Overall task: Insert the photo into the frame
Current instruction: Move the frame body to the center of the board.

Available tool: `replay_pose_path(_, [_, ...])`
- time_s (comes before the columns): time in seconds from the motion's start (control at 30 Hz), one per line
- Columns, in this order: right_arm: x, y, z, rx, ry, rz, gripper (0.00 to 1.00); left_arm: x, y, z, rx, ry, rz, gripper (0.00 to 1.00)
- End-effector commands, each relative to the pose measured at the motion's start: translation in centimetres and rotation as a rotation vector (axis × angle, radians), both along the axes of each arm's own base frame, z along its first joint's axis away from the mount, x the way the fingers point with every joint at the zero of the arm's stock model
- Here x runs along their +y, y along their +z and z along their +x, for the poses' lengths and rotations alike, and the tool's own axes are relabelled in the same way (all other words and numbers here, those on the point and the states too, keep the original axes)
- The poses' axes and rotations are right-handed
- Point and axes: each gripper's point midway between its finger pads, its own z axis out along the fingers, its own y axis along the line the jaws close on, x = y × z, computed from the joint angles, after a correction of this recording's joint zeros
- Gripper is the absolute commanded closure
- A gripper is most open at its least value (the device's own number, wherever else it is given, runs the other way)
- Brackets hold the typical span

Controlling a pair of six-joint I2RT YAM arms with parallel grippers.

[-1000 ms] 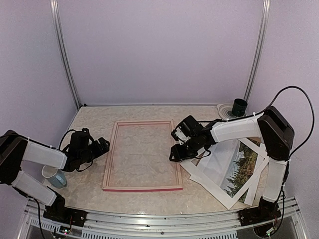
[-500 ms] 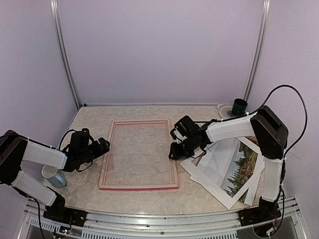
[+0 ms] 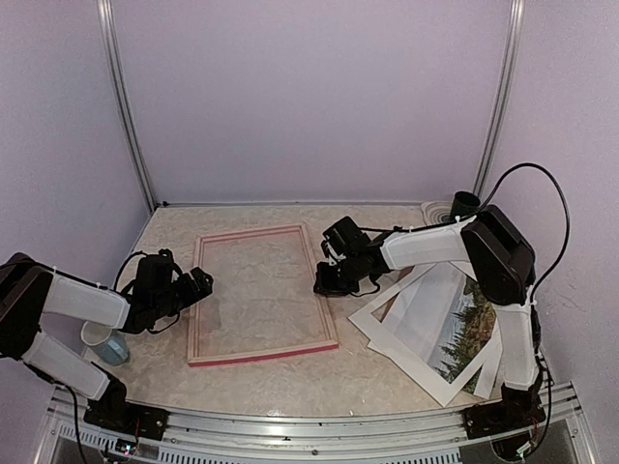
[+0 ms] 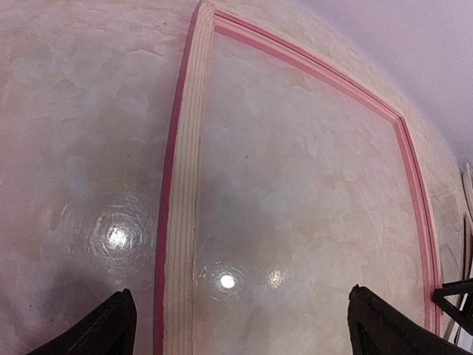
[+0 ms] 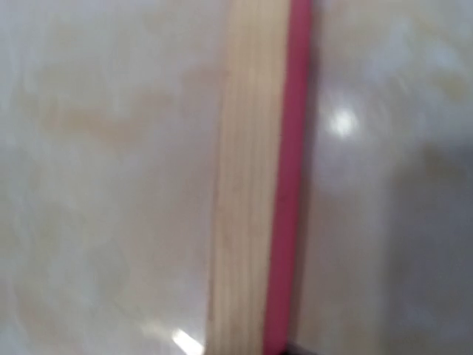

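Observation:
The frame lies flat on the table, pale wood side up, turned a little askew. My right gripper is down on its right rail. In the right wrist view that rail runs down the middle, blurred, and my fingers do not show. The left gripper hovers open at the frame's left rail, which passes between its widely spread fingertips. The photo, with dark trees, lies at the right among white sheets, under the right arm.
White mat borders are stacked loosely round the photo at the right. A dark green cup stands in the back right corner. A pale blue cup stands by the left arm. Purple walls close the table in.
The right gripper has moved left with the frame, which slid left and turned slightly. The left arm has stayed still.

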Motion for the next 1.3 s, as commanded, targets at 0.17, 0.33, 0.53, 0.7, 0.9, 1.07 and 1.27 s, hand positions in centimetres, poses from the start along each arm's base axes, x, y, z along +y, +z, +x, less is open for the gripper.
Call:
replay_pose_path(0.17, [1.1,-0.8,2.1,0.002,-0.130,0.022,0.84,0.3,1.5,0.5,-0.042,0.017,0.016,0.02])
replay_pose_path(0.33, [0.1,-0.9,3.0,0.002,-0.207,0.029,0.89,0.4,1.6,0.4,-0.044,0.020,0.015,0.02])
replay_pose_path(0.53, [-1.6,-0.6,3.6,-0.019,-0.287,0.021,0.90,0.4,1.5,0.4,-0.043,0.022,0.014,0.01])
replay_pose_path(0.7, [-1.8,-0.1,4.3,-0.042,-0.330,0.032,0.90,0.5,1.5,0.4,-0.043,0.028,0.015,0.01])
replay_pose_path(0.9, [-0.8,-0.5,5.4,-0.035,-0.340,0.033,0.89,0.7,1.8,0.2,-0.061,0.036,0.004,0.01])
replay_pose_path(1.07, [-0.6,0.3,5.8,-0.057,-0.345,0.035,0.86,1.0,2.5,0.0,-0.085,0.048,-0.003,0.01])
replay_pose_path(1.27, [-0.2,2.1,5.3,-0.083,-0.273,0.059,0.65,1.0,2.8,0.0,-0.097,0.047,-0.011,0.01])
